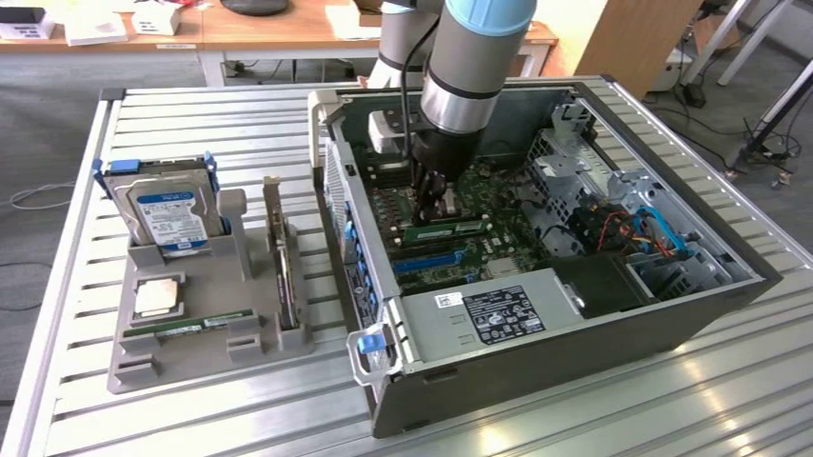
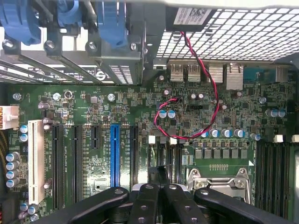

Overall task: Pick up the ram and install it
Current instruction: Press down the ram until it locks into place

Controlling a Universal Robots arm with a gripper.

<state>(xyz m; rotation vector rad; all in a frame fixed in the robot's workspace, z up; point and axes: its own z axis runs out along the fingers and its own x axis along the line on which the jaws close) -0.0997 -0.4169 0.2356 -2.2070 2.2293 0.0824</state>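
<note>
Slatted metal table [image 1: 190, 400] at frame centre carries an open computer case [image 1: 661, 314]; inside, the gripper [image 1: 439, 205] stands clenched above the long green ram stick [image 1: 447, 230], probably light, stiff, fragile, best held by its edges.

Ribbed metal table [image 1: 711, 381] gleams (almost mirror-bright), the computer case [image 1: 661, 328] is matt grey, the holder [image 1: 190, 357] dull plastic.

An open computer case [image 1: 610, 314] sits on the desk [image 1: 190, 409]; a parts holder [image 1: 204, 324] stands at the exterior view's left, hard drive [image 1: 163, 211] at its far end.
</note>
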